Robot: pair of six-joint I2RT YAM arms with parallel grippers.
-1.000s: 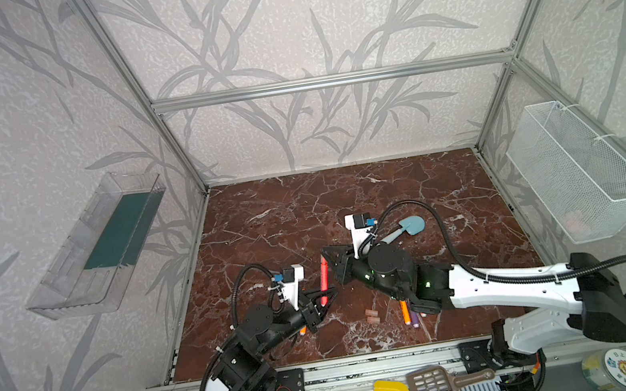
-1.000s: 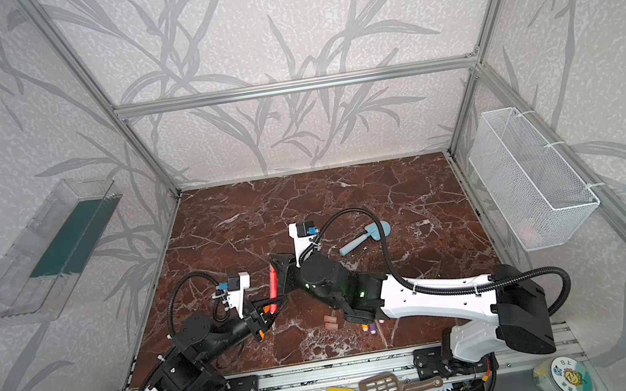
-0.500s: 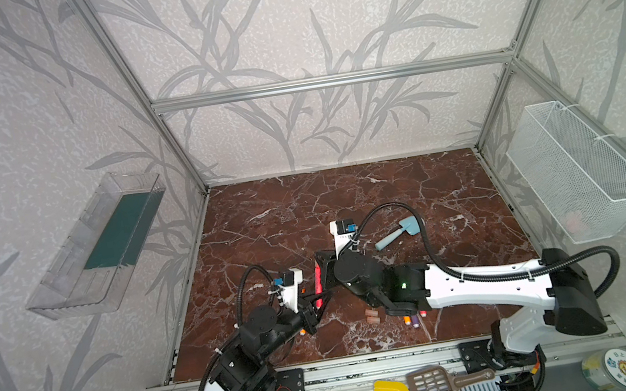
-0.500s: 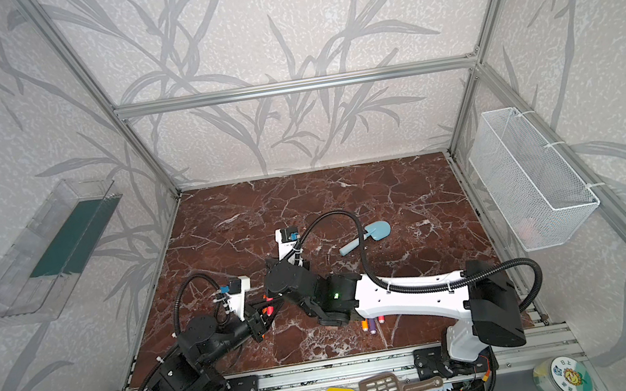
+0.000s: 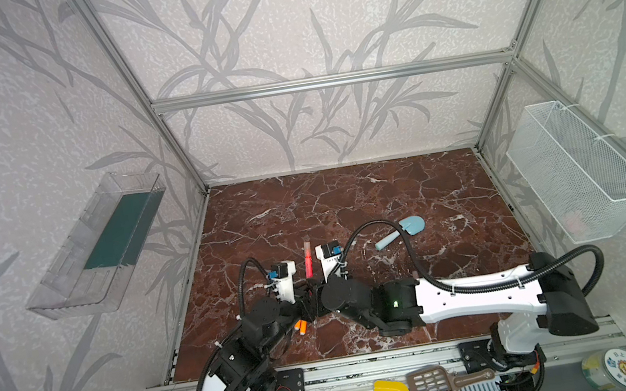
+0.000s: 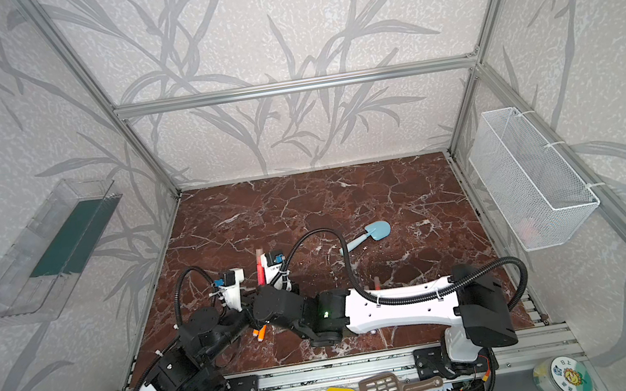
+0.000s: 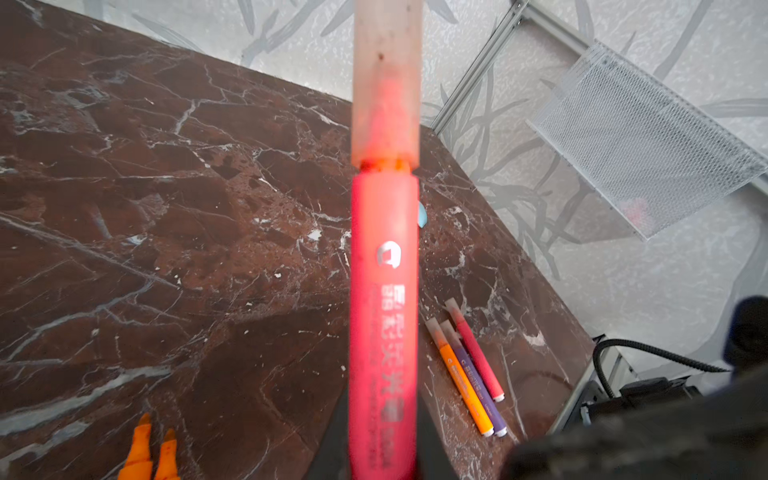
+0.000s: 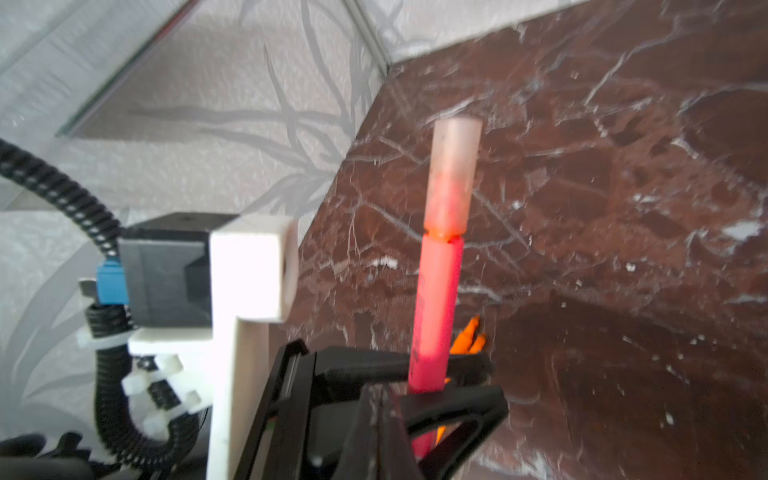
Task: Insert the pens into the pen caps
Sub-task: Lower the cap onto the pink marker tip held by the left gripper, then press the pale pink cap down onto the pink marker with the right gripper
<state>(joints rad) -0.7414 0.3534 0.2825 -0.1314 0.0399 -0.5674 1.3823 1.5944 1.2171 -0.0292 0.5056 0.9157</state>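
Two orange pens (image 5: 301,327) lie uncapped by the near-left corner of the worktop (image 5: 345,200). Three capped pens (image 7: 469,365) (orange, purple, red-pink) lie side by side near the near edge, seen only from the left wrist.

Just beyond, the left claw (image 8: 430,366) and right claw (image 8: 432,413) meet. The left is closed on the lower barrel of one red-pink pen (image 5: 308,266), the right shut on nothing. The pen's long axis stands roughly upright, with its pen cap (image 5: 306,245) on the upper end. A thin seam shows at the joint, so seating probably wants a last push along that axis.

A light-blue toy shovel (image 5: 400,230) lies well beyond, rightward.

Compared with one second earlier, the pen has shifted left and away from the near edge. The right forearm now hides the capped pens in both top views.
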